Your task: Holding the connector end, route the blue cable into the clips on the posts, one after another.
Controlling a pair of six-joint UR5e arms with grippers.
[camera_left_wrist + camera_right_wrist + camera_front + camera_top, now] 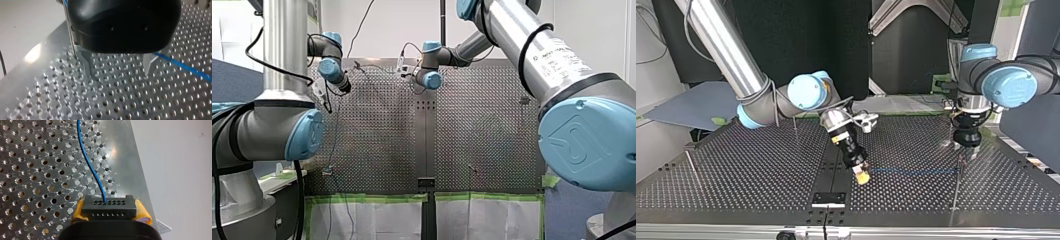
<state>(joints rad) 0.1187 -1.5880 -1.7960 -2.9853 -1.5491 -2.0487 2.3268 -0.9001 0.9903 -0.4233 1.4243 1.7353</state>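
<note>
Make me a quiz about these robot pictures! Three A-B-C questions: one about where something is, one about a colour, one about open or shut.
1. Where is the black connector? A in a bowl; B between my right gripper's yellow pads; C under a cloth.
2. What colour is the cable? A red; B green; C blue.
3. My left gripper's jaws are: A open, empty; B shut on the cable; C shut on the connector.
Answers: 1 B, the right wrist view shows the pads squeezing it. 2 C, it leaves the connector blue. 3 A, a gap shows between them.
</note>
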